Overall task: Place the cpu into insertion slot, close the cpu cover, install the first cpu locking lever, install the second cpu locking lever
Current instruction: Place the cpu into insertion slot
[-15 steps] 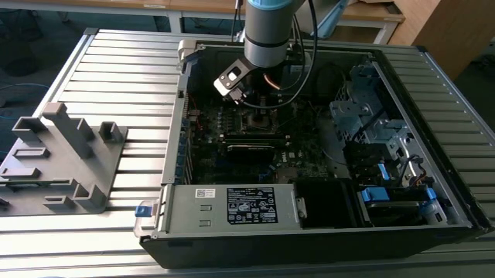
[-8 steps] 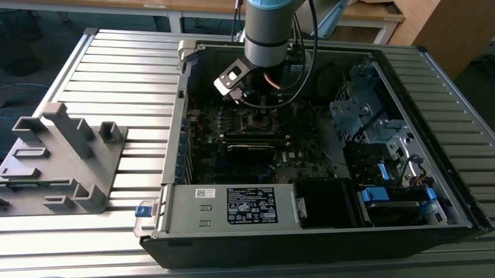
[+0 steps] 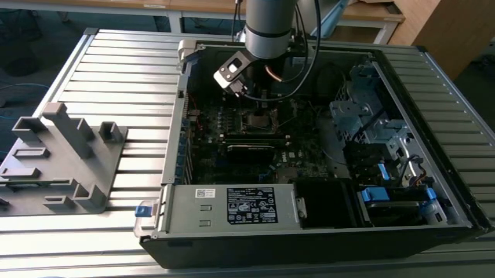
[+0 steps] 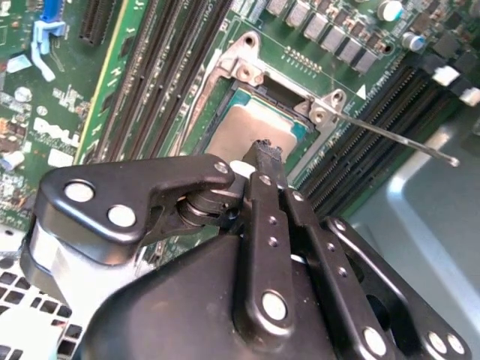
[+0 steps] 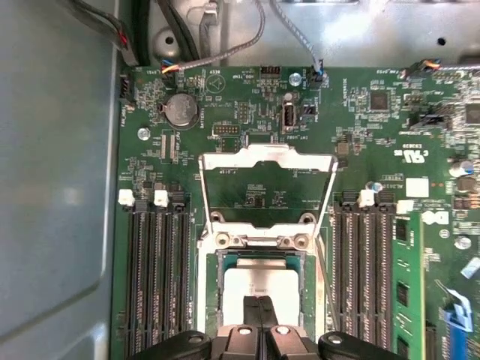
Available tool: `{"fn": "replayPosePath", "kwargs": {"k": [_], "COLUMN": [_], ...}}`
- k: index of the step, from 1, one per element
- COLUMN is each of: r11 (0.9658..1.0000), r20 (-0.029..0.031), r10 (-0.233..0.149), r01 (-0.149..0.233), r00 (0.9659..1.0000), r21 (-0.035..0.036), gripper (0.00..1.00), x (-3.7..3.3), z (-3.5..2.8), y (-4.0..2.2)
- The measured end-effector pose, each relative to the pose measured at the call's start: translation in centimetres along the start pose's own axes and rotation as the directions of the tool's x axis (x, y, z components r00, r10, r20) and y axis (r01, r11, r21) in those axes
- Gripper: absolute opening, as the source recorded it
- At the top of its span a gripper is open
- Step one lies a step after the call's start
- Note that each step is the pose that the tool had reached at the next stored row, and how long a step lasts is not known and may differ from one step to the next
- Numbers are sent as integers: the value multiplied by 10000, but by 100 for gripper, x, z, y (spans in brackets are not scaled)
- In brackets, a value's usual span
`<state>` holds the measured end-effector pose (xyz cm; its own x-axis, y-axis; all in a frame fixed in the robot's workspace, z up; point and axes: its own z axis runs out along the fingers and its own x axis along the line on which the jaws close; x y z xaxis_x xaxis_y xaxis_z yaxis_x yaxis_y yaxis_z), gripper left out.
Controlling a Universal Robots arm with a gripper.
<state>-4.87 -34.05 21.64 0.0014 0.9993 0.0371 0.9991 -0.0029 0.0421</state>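
Cpu [image 5: 259,279] lies flat in the insertion slot [image 5: 262,256] — you see a small square chip w/ a dull grey-brown metal face, and the dark socket edge frames it in both wrist views. Your gripper [image 5: 262,301] hangs right over it w/ its two black fingers pressed together and nothing between them. The tips are at the chip's face, but can't tell if they touch. The cpu cover [image 5: 225,160], a thin silver frame, stands open on the side of the slot toward the coin battery [image 5: 180,111], and green board shows through its window. In the second wrist view a thin wire locking lever [image 4: 390,135] angles out from the socket corner over the memory slots [image 4: 375,161].

Containers: the open PC case [image 3: 309,246] on the slatted table [image 3: 116,63] holds the motherboard [image 3: 232,124], a grey PSU box [image 3: 185,208] along its near edge, and a drive cage [image 3: 363,110] at the exterior view's right. The arm [image 3: 268,32] reaches down into the case. The PSU box carries a black-and-white label [image 3: 251,205] — its print is too small to read. A grey fixture [image 3: 62,156] sits outside the case at the exterior view's left.
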Motion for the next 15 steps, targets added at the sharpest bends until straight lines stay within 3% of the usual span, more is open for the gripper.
{"fn": "replayPosePath", "kwargs": {"k": [4, 15], "r11": [10000, 10000], "r20": [1, 1], "r10": [-1, -1], "r01": [1, 1], "r00": [10000, 10000], "r21": [-7, -14], "gripper": [11, 11], "x": [3, 3], "z": [-68, -68], "y": [3, 3]}}
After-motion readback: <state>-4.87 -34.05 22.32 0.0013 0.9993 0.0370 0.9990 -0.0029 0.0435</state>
